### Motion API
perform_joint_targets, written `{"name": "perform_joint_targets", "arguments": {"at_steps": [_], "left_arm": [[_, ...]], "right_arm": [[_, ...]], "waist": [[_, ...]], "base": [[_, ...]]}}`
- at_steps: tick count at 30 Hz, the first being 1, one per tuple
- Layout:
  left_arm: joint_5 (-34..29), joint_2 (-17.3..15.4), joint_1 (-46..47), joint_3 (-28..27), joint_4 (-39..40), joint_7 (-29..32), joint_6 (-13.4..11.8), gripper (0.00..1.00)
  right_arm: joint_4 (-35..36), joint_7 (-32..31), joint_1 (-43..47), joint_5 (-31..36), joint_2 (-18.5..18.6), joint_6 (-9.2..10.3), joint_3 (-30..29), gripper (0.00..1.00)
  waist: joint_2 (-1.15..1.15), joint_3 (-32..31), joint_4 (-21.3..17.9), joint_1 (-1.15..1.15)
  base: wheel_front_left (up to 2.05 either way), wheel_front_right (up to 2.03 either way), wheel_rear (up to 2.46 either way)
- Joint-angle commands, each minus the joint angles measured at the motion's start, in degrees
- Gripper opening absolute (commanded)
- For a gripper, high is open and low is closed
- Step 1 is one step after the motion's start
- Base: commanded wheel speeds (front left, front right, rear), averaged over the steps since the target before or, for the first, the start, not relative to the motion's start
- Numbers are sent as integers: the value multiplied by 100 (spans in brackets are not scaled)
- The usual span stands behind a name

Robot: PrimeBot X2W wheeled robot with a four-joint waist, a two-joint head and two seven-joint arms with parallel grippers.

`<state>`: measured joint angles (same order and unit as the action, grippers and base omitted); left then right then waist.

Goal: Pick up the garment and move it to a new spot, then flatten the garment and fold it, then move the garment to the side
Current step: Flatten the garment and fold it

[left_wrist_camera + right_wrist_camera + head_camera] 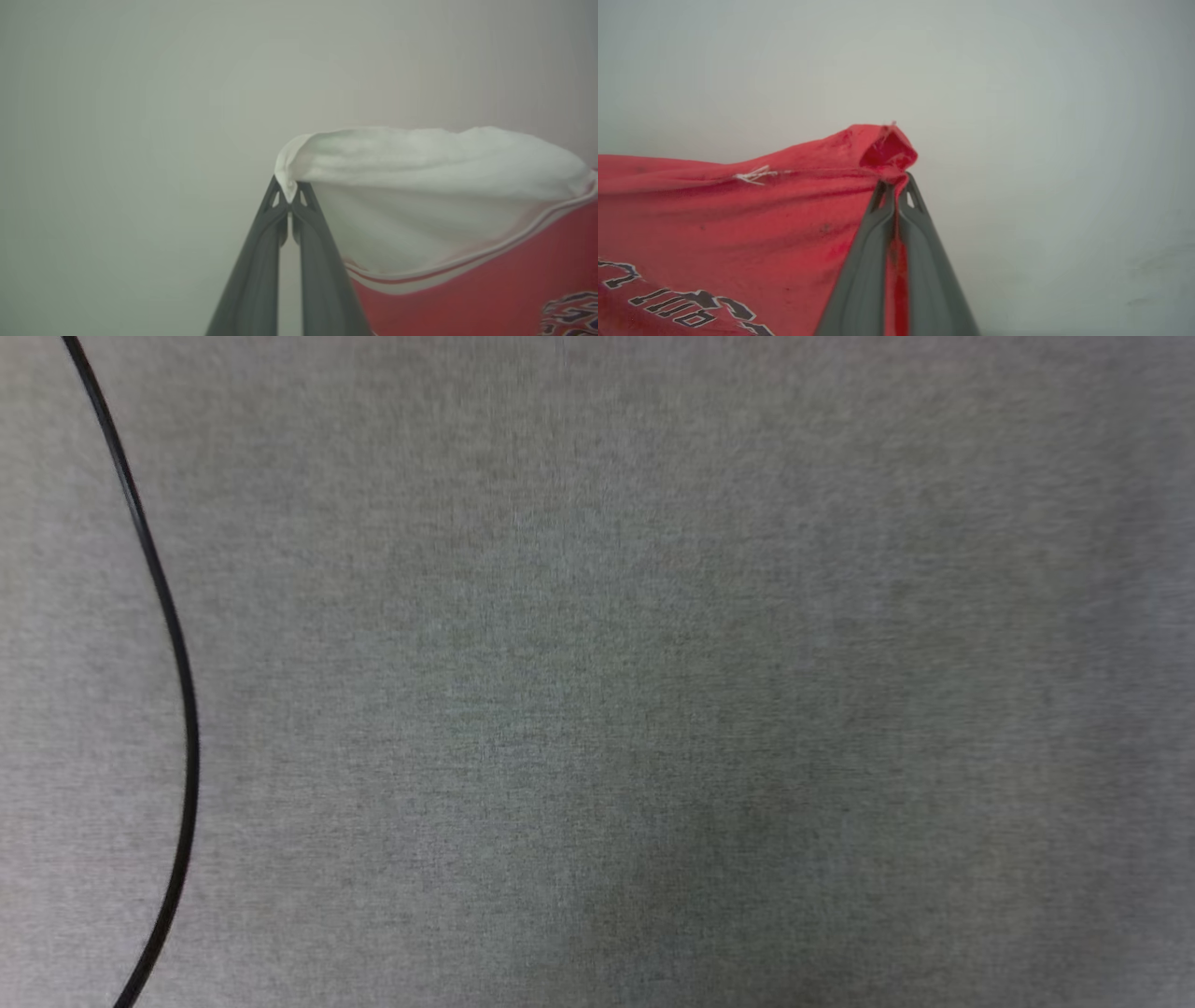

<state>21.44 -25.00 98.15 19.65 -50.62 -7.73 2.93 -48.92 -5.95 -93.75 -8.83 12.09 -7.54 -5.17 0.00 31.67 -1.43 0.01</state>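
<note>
The left gripper (289, 189) has its two dark fingers pressed together at the tips, pinching a white fold of the garment (420, 186). The right gripper (895, 184) is closed too. Its fingertips clamp a red corner of the garment, and red cloth runs down the narrow slit between its fingers.

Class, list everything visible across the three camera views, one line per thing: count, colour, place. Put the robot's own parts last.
garment: one, red with a white sleeve, striped trim and dark print; pinched at two edges by the grippers.
cable: one, black; curves down the left of the head view.
surface: one, grey, cloth-like; under the cable.
left gripper: one, dark grey; shut on the white sleeve edge.
right gripper: one, dark grey; shut on a red corner.
</note>
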Motion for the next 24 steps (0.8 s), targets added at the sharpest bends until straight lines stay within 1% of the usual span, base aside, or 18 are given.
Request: {"name": "perform_joint_targets", "arguments": {"at_steps": [1, 5, 8, 10, 15, 18, 20, 21, 24], "left_arm": [[78, -21, 111, -71, -124, -75, 27, 0], [209, 52, -68, -105, -476, -284, 128, 0], [285, 49, -284, -82, -754, -404, 223, 0], [351, 73, -436, -60, -880, -468, 300, 0], [652, 132, -1278, -76, -1112, -617, 422, 0], [902, 161, -1980, -87, -1063, -684, 447, 0], [1126, 291, -2540, -13, -875, -710, 454, 0], [1232, 277, -2803, 9, -758, -716, 455, 0], [1572, 179, -3668, 22, -399, -736, 451, 0]], "right_arm": [[-77, 68, -135, 34, -67, 10, 30, 0], [-339, 214, -94, 40, -117, 10, 174, 0], [-568, 335, 38, -44, -124, 10, 324, 0], [-688, 426, 186, -109, -115, 10, 479, 0], [-877, 730, 849, -430, -6, 10, 829, 0], [-909, 900, 1463, -643, 63, 10, 1042, 0], [-907, 1000, 1950, -861, 95, 10, 1138, 0], [-874, 1044, 2152, -892, 162, 10, 1199, 0], [-750, 1133, 2831, -1153, 205, 10, 1344, 0]], "waist": [[0, 490, 101, -1], [0, 773, 189, -1], [0, 825, 231, -1], [0, 829, 263, -1], [0, 627, 305, -1], [0, 405, 332, -1], [0, 202, 361, -1], [0, 119, 368, -1], [0, -181, 363, -1]], "base": [[0, 0, 0], [0, 0, 0], [0, 0, 0], [0, 0, 0], [0, 0, 0], [0, 0, 0], [0, 0, 0], [0, 0, 0], [0, 0, 0]]}}
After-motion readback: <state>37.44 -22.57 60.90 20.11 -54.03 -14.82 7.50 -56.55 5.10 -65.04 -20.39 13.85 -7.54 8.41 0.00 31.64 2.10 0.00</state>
